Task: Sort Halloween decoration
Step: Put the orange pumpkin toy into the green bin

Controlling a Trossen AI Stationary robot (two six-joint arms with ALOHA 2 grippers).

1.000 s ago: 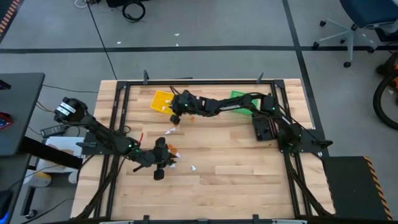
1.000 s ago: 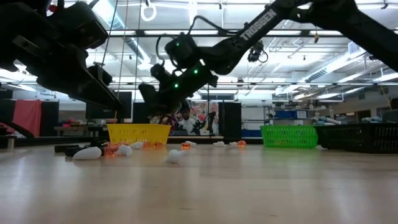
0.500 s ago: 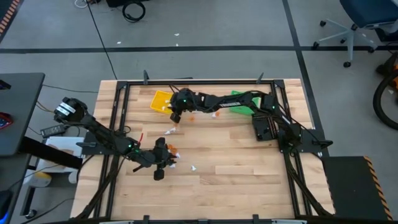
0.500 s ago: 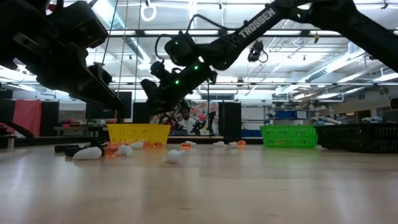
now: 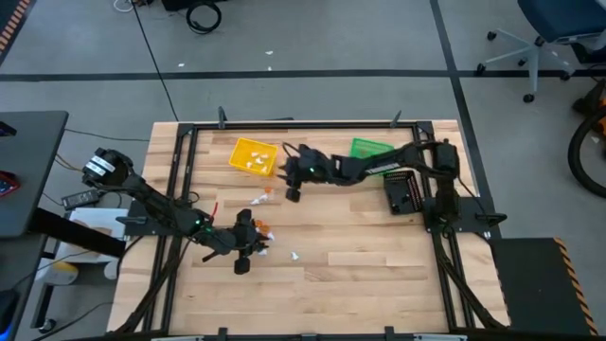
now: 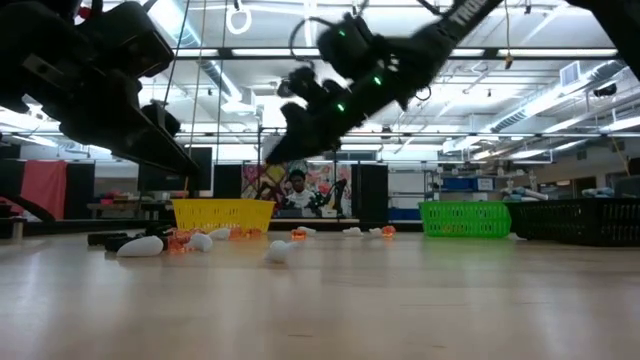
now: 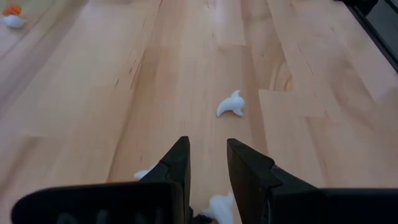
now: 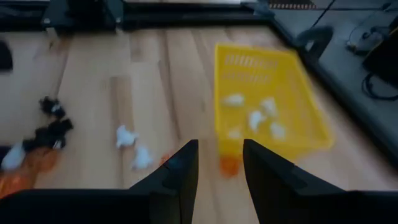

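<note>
1. Left pincer low near counter's front-left, parted, grasping nothing, trinkets just beside.
2. Right pincer beside yellow bin at back edge, parted, empty; white pieces inside.
3. Likely next: pick another loose trinket.

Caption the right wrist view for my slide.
Right gripper, fingers apart and empty, faces the yellow bin holding white trinkets; more trinkets lie on the table.
</note>
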